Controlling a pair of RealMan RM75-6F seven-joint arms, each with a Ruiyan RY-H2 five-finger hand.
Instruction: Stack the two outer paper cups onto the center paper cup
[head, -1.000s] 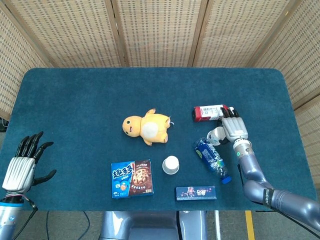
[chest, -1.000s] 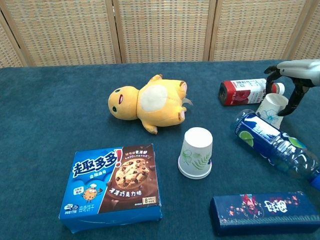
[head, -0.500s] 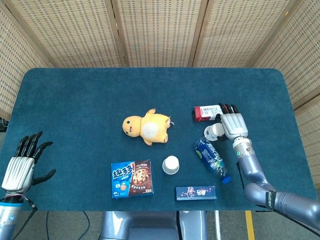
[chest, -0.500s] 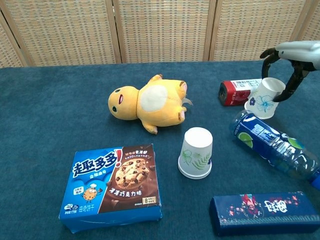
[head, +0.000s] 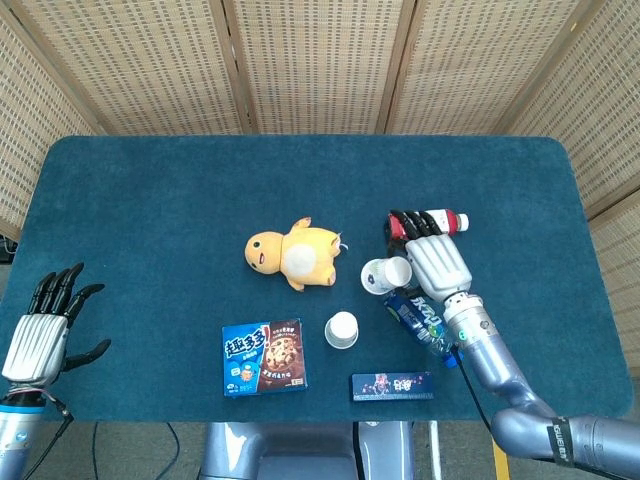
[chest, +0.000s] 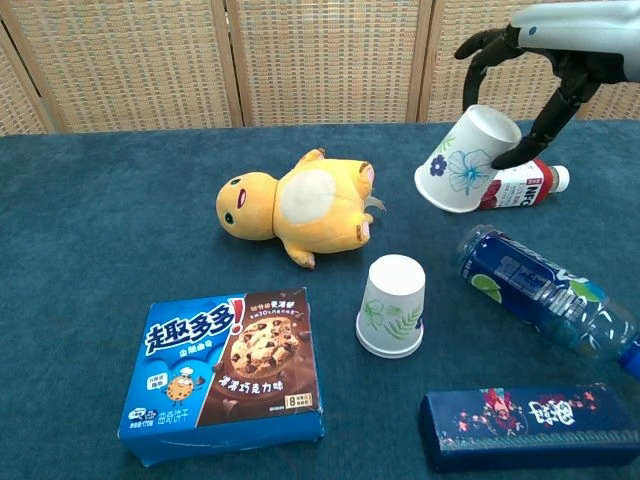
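Note:
An upside-down white paper cup with a green leaf print (chest: 392, 305) (head: 341, 329) stands on the blue table near its front middle. My right hand (chest: 560, 45) (head: 435, 264) holds a second paper cup with a blue flower print (chest: 465, 160) (head: 383, 274) in the air, tilted on its side with its mouth down and to the left. That cup hangs above and slightly right of the standing one. My left hand (head: 45, 325) is open at the table's front left corner, holding nothing. No third cup is visible.
A yellow plush toy (chest: 295, 205) lies behind the standing cup. A blue cookie box (chest: 228, 372) is at the front left, a dark blue flat box (chest: 530, 424) at the front right. A blue plastic bottle (chest: 545, 295) and a red bottle (chest: 515, 187) lie on the right.
My right hand has lifted the flower-print cup off the table and carried it up and leftward, from beside the red bottle toward the standing cup. The left hand stayed put.

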